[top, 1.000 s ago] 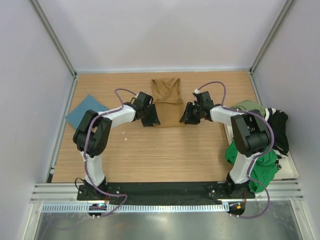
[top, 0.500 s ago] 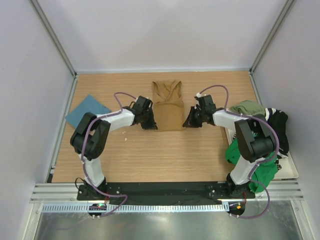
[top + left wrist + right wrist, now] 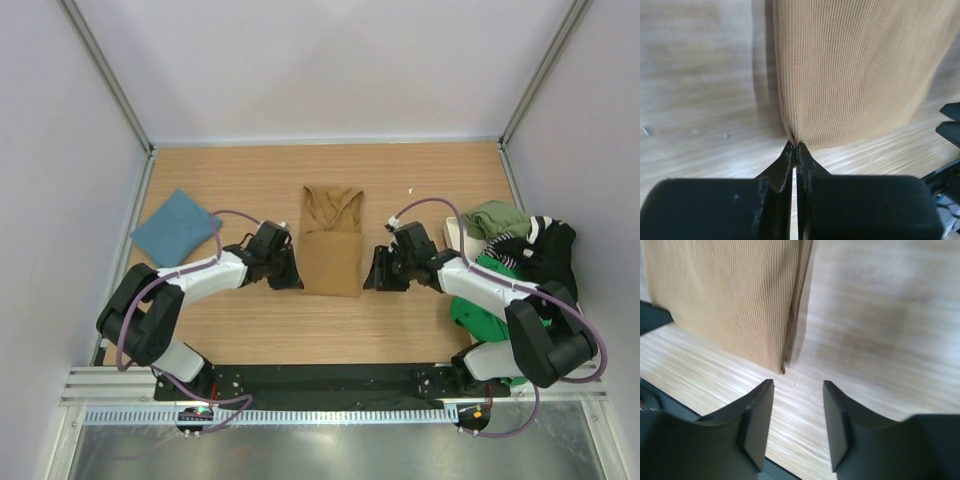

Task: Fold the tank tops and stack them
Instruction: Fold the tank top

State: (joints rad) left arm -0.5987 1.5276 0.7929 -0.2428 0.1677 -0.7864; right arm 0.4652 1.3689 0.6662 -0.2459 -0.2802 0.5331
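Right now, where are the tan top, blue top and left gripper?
tan top (image 3: 332,262): top view, middle of the cloth.
blue top (image 3: 177,226): top view, centre of the folded square.
left gripper (image 3: 795,148): left wrist view, closed fingertips pinching the tan top's corner.

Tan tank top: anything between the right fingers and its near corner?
Nothing visible. Only bare table lies between the open right gripper and the tan tank top, whose corner sits just ahead of it. The left gripper is shut on the opposite corner.
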